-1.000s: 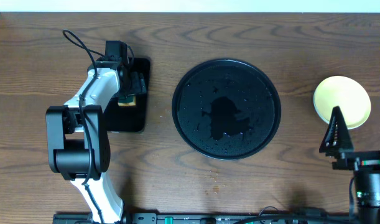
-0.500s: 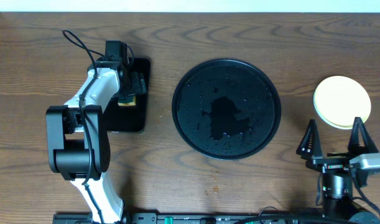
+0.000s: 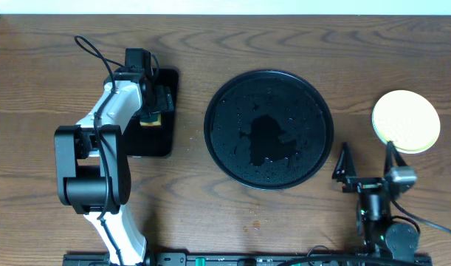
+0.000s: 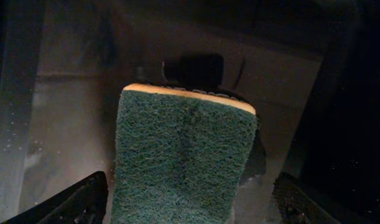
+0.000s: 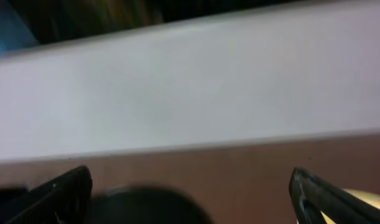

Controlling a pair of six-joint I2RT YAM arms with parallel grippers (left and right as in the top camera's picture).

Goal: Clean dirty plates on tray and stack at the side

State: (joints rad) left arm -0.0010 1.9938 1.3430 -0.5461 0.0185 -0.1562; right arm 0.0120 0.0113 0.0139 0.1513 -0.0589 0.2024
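Note:
The large round black tray (image 3: 269, 129) sits mid-table, wet, with no plates on it. The plates are stacked at the far right, a pale yellow plate (image 3: 406, 121) on top; any under it are hidden. My left gripper (image 3: 157, 100) is open over the small rectangular black tray (image 3: 160, 140), with its fingers either side of a green-and-yellow sponge (image 4: 183, 155) lying there. My right gripper (image 3: 366, 166) is open and empty, near the front edge, between the round tray and the stack. Its blurred wrist view shows the round tray's edge (image 5: 146, 205) and the wall.
Water drops and a puddle lie on the round tray. The wood table (image 3: 284, 44) stretches to a white wall at the back. A few small spots mark the wood in front of the round tray (image 3: 253, 214).
My right arm has lowered toward the table and moved left, with its open gripper turning. The left arm and sponge have not moved.

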